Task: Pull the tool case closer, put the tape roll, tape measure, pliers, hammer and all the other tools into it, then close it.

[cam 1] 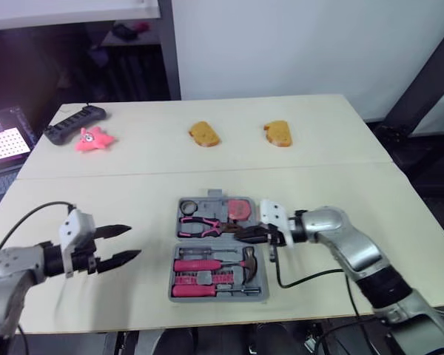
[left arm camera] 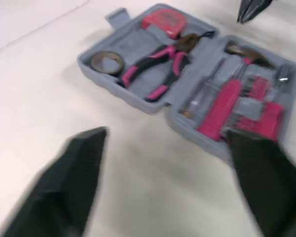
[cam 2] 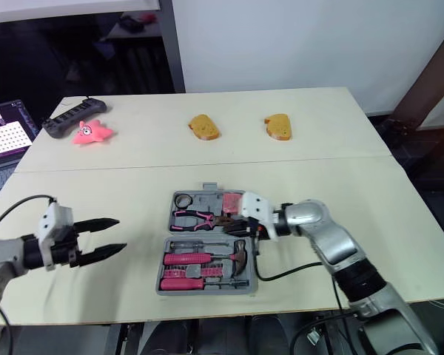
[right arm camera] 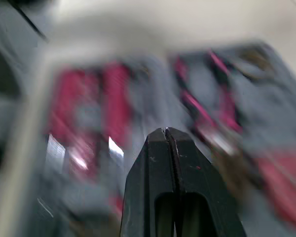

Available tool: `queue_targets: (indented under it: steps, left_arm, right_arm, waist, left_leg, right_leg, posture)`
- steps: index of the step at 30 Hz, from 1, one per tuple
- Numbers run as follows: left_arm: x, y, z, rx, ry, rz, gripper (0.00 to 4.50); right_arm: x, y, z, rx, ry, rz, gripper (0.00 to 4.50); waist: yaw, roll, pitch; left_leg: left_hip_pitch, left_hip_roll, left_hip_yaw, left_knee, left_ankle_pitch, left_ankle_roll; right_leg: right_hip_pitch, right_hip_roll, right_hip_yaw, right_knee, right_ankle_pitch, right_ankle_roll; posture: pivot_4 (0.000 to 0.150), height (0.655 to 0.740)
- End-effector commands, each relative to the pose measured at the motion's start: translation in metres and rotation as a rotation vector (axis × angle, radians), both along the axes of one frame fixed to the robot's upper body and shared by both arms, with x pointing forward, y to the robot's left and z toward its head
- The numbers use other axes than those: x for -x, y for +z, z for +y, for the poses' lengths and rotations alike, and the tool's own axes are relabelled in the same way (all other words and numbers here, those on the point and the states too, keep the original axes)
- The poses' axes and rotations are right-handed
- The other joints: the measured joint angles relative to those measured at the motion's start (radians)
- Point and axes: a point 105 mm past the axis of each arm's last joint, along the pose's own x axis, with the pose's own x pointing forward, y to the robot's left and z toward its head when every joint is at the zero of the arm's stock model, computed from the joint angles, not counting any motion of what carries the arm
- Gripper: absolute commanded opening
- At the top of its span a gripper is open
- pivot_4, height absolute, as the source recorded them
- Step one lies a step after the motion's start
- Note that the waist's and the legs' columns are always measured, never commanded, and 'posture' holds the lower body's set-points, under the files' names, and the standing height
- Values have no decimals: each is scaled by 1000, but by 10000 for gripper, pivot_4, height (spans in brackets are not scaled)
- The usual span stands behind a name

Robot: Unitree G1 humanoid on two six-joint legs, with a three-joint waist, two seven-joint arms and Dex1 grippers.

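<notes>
Grey: one tool case (cam 1: 212, 208)

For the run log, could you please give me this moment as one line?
tool case: open, packed | left claw: open, left of case | right claw: shut, over case middle

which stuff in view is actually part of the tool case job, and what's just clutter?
Job:
tool case, lying open
tape roll, tape measure, pliers, hammer, screwdriver, all in the case

Lying about:
bread pieces
pink toy
black device
laptop, off the table's left edge
</notes>
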Motion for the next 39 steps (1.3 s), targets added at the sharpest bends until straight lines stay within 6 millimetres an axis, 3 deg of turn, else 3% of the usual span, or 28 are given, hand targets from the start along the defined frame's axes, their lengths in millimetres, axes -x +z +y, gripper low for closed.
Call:
queue_targets:
  steps: [1,4,13,20,29,39]
  left_arm:
    - [-8,-15,-3,-81,-62,-12,15000]
    - [-20,-27,-7,-129,-95,-17,581]
    - [-44,-44,-26,-154,-169,11,581]
    - [-42,-56,-42,-139,-210,34,581]
    - [-38,-65,-77,-77,-266,68,581]
    - [-30,-70,-88,-48,-263,95,581]
  right_arm:
    - [-13,-6,-29,101,-92,-50,0]
    - [-18,-10,-40,134,-143,-46,0]
    - [-10,-21,-26,113,-134,1,0]
    - [-2,-25,-15,92,-116,26,0]
    - [3,-27,1,53,-92,56,0]
    - [9,-32,5,54,-78,81,0]
  waist:
    - [0,0,0]
    - [-4,0,0]
    - [-2,0,0]
    - [-1,0,0]
    - [-1,0,0]
    - [-1,0,0]
  left_leg:
    - [0,0,1,0,0,0]
    - [0,0,1,0,0,0]
    - [-1,0,1,1,0,0]
    - [-1,0,1,1,0,0]
    - [-1,0,1,1,0,0]
    - [-1,0,1,1,0,0]
  right_leg:
    - [0,0,0,-1,0,0]
    - [-1,0,0,0,0,0]
    - [-2,0,1,1,0,0]
    - [-2,0,1,1,0,0]
    - [-2,0,1,2,0,0]
    - [-1,0,1,2,0,0]
  posture:
    - [1500,7400]
    - [1500,7400]
    - [1500,7400]
    - [1500,7400]
    - [1500,7400]
    - [1500,7400]
